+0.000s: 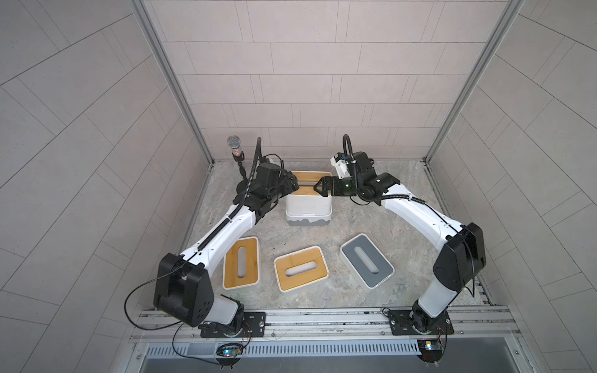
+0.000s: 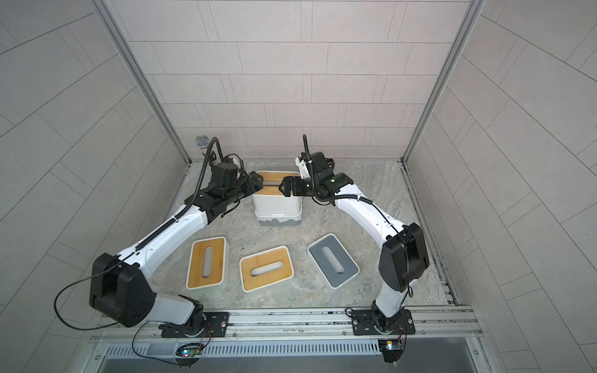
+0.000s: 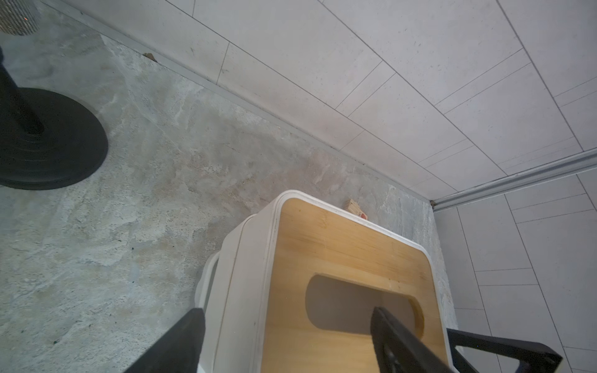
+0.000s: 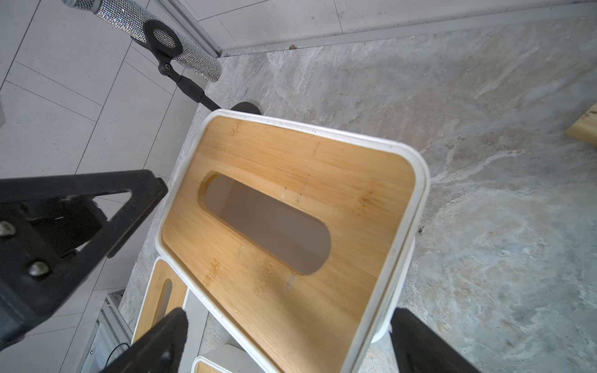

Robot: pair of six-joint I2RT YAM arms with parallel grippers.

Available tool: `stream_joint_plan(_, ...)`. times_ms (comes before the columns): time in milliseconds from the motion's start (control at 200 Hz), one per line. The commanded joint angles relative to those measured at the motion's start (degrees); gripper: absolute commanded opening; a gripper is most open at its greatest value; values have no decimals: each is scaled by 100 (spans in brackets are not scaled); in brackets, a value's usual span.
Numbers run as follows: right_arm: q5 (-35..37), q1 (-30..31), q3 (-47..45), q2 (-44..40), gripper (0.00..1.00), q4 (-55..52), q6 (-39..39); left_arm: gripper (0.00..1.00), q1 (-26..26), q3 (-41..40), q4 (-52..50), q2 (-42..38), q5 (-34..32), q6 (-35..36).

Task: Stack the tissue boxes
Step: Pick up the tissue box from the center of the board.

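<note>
The top tissue box (image 1: 303,177) of the stack (image 1: 308,215) is flanked at opposite ends by the left pincer (image 1: 295,186) and right pincer (image 1: 319,190), both spread.

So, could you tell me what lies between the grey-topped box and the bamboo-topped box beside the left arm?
One more tissue box, also bamboo-topped, lies flat on the table between the grey-topped box and the bamboo-topped box, touching neither; both top views show it.

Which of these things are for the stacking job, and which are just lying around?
For the job:
stack of boxes at the back
left bamboo-topped box
middle bamboo-topped box
grey-topped box

Just lying about:
microphone on its stand
small wooden block behind the stack
</note>
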Motion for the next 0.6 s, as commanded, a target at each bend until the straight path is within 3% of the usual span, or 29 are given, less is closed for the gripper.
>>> stream_joint_plan(0,233,-35,39,-351,99,-213,-162,88,-33,-18,-166,-463,-139,50)
stream_joint_plan(360,801,-70,-846,-1593,99,-1085,-640,97,-59,-636,-622,-1512,584,13)
stream_joint_plan(595,1381,240,-1419,-2354,99,-2062,-1030,100,-454,-1288,-790,-2264,615,-20)
